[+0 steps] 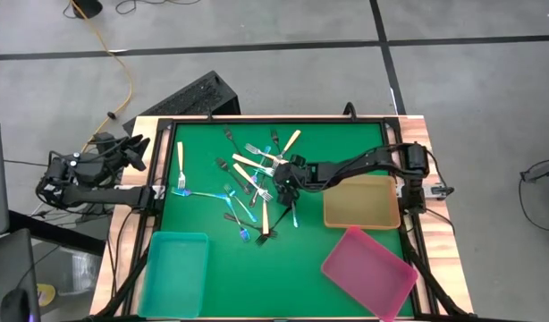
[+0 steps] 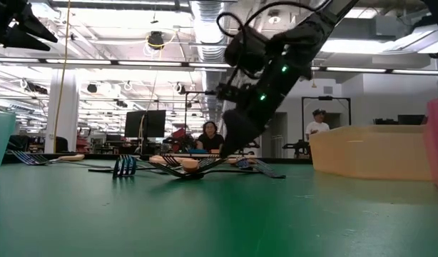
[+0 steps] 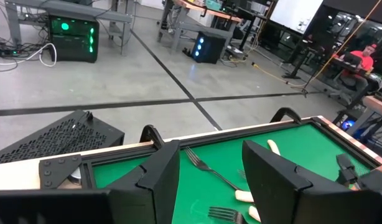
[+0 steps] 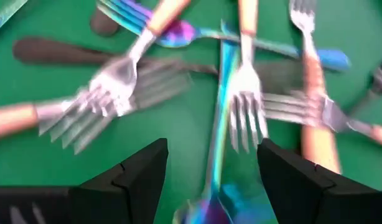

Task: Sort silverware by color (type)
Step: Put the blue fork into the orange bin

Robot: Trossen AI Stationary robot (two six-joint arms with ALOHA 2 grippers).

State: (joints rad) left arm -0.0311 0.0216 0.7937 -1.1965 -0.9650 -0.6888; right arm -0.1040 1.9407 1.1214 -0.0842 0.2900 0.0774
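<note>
We see one green table mat (image 1: 346, 148), framed in black. 3 trays on it: teal tray (image 1: 174, 270) at 7 o'clock, pink tray (image 1: 368, 273) at 5 o'clock, tan tray (image 1: 362, 202) at 3 o'clock, just beside the pink one. All 3 show no forks inside.

The silverware (image 1: 257, 183) lies loose on the mat, centre to 10 o'clock, mostly one crossed pile. We can't get an exact count in the tangle; approx 15 total. Cream-handled forks (image 1: 266, 217): we count approx 6, incl. one apart at 10 o'clock (image 1: 180, 156) and one at 12 o'clock (image 1: 291, 140). Blue-rainbow forks (image 1: 196, 193): approx 4-5, mostly on the pile's 6-9 o'clock side. Dark forks (image 1: 232, 143): approx 4, hard to separate.

Right arm reaches from 3 o'clock across to the pile. Right gripper (image 1: 284, 182) is low over the pile's 3 o'clock edge, fingers part open, holding nothing. In its wrist view a blue-rainbow fork handle (image 4: 217, 158) runs between the two fingers (image 4: 141, 171), w/ cream-handled forks (image 4: 113, 84) crossing just beyond; contact w/ any fork we can't tell. Low view puts the fingertips (image 2: 230, 146) right down at the pile.

Left gripper (image 1: 131, 148) sits off the mat at 9 o'clock, past the table edge, fingers (image 3: 160, 177) apart, empty.
</note>
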